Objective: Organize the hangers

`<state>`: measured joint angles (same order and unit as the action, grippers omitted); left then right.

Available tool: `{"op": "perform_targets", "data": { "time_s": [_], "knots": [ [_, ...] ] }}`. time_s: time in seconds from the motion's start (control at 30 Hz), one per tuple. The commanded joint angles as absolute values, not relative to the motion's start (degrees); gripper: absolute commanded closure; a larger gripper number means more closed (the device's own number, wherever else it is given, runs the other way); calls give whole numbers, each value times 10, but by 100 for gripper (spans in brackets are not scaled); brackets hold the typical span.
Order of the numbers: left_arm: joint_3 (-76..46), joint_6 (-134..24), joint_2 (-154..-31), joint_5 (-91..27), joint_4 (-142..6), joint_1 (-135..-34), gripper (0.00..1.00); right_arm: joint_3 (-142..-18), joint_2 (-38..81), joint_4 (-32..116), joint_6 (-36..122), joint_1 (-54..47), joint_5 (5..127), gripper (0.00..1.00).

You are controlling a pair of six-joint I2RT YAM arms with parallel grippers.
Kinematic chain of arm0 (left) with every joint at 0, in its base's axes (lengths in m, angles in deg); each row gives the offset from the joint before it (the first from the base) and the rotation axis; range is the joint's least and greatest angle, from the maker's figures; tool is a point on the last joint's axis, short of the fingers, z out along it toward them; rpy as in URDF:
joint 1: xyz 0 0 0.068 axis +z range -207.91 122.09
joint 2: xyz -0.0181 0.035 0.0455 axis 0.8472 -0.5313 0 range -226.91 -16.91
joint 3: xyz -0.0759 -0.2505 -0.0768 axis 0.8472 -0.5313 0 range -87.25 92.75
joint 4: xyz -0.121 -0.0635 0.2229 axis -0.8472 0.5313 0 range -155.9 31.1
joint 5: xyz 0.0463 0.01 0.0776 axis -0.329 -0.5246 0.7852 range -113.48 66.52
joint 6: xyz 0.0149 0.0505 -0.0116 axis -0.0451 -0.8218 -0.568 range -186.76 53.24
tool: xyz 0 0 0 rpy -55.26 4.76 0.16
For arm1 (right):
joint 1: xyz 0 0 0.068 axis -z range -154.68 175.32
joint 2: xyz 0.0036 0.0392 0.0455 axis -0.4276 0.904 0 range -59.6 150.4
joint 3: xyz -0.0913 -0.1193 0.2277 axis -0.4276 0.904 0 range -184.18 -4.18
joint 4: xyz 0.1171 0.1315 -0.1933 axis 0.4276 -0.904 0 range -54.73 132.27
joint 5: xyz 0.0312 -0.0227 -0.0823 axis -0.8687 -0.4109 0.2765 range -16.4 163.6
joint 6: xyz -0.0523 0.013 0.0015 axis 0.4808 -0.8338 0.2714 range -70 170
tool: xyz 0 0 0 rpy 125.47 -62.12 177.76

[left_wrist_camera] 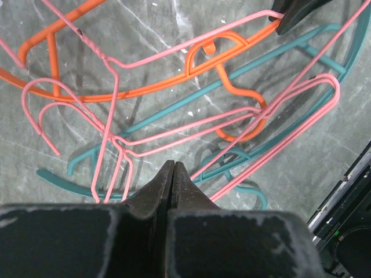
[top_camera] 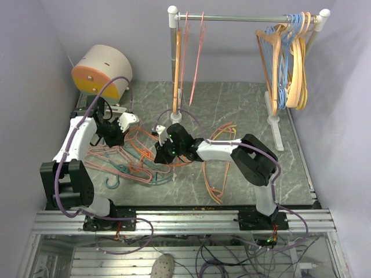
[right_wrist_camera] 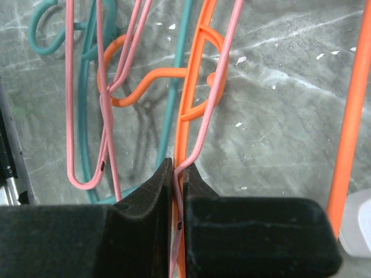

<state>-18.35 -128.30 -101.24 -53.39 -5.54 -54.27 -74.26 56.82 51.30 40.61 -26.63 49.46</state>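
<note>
Pick step: R gripper (right_wrist_camera: 174,167) was clamped on a pink hanger (right_wrist_camera: 227,58) in the table pile, orange hanger (right_wrist_camera: 190,98) right alongside. L gripper (left_wrist_camera: 173,169) was pinched shut, empty, above the tangle. Next prob: lift free w/o snagging others, hook onto rail (top_camera: 243,18)

— What sort of place is this?
— A robotics lab cell. Plain lilac partition walls (top_camera: 23,87) box in a grey marble-patterned desk (top_camera: 243,104). White-and-black robot arms (top_camera: 223,152) are bolted to a slotted aluminium rail (top_camera: 191,221) along its near edge.
— Anything else?
— Lilac cables (top_camera: 56,174) loop loose along the arms, and a small metal clothes rail (top_camera: 243,18) stands at the far side.
</note>
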Motion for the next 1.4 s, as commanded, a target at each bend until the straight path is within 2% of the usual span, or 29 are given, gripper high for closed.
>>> {"op": "perform_targets", "data": {
  "time_s": [0.0, 0.3, 0.63, 0.83, 1.03, 1.23, 1.37],
  "knots": [
    [-170, -1267, -1007, -559, -49, -558, 93, -721, 511, 531, 405, -275, 533, 100],
    [-177, -1238, -1003, -552, -68, -582, 93, -696, 494, 535, 403, -278, 540, 98],
    [-189, -1228, -997, -541, -80, -599, 93, -695, 531, 548, 392, -279, 519, 94],
    [-194, -1224, -995, -538, -86, -604, 93, -698, 550, 548, 392, -279, 515, 82],
    [-196, -1218, -998, -536, -92, -608, 93, -711, 565, 542, 397, -279, 509, 80],
    [-197, -1211, -1001, -533, -98, -615, 93, -736, 594, 532, 404, -279, 511, 80],
    [-197, -1208, -1003, -532, -100, -618, 93, -749, 597, 525, 410, -279, 515, 87]
  ]
}}
